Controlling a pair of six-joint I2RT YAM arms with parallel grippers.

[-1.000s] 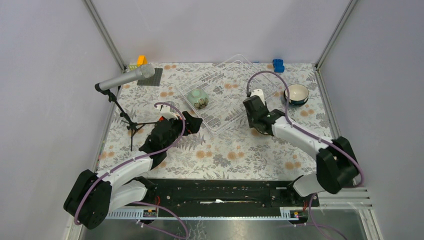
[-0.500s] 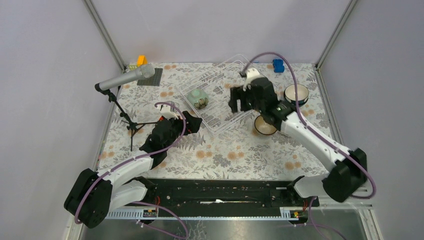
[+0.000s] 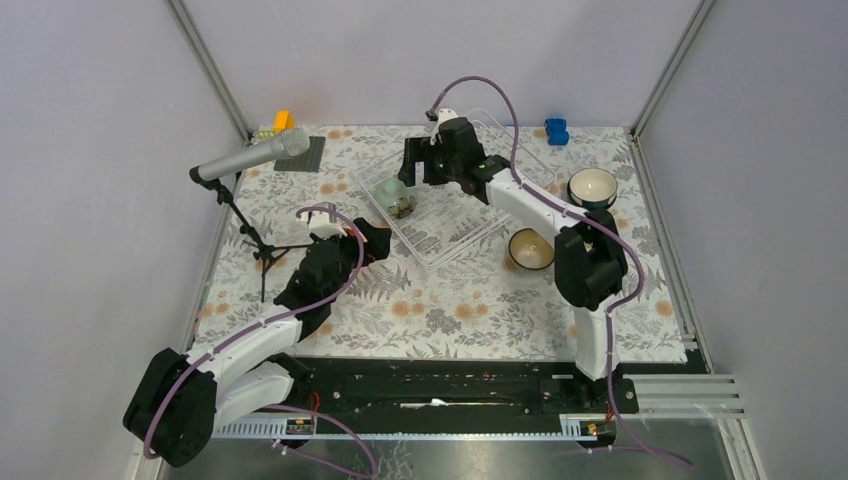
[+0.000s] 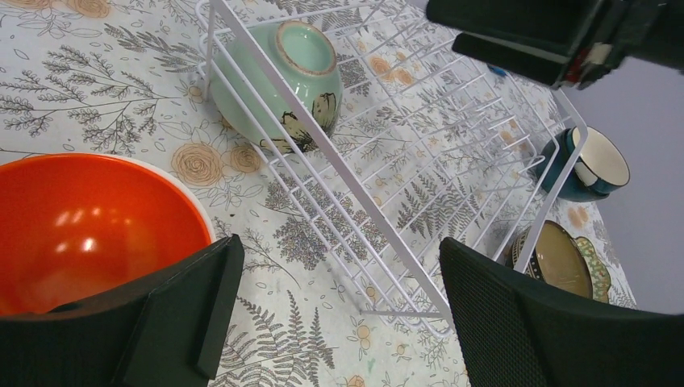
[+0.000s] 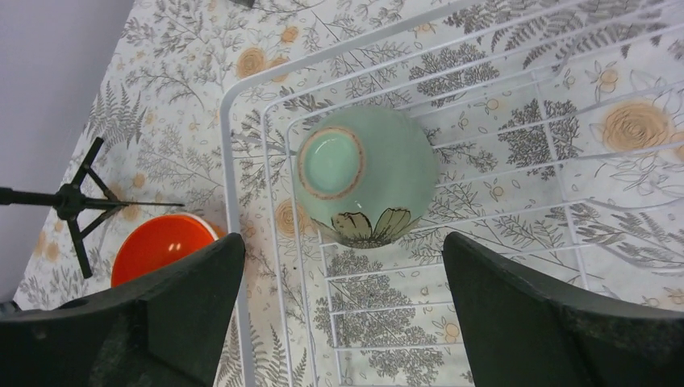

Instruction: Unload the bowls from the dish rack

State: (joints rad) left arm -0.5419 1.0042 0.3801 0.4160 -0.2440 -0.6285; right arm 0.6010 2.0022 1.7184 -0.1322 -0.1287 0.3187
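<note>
While the pale green glazed bowl lies upturned in the white wire dish rack, close to the rack's left corner in the overhead view, we judge the unloading to be nearly done. It is the only bowl we can see inside the rack. The right gripper hovers above it, its jaws spread wide and empty, one finger on either side of the bowl in the right wrist view. The left gripper is also spread wide and holds nothing. The glossy orange bowl sits on the flowered cloth at the lower left of the left wrist view. A brown patterned bowl and a teal bowl with a white inside stand on the cloth right of the rack.

The risk we see lies in the grasp. The bowl leans with its foot ring up, so the fingers would meet a smooth, domed wall and could slide off as they close. A finger might also snag a wire near the corner, and then the light rack could be dragged or lifted with the bowl.
</note>
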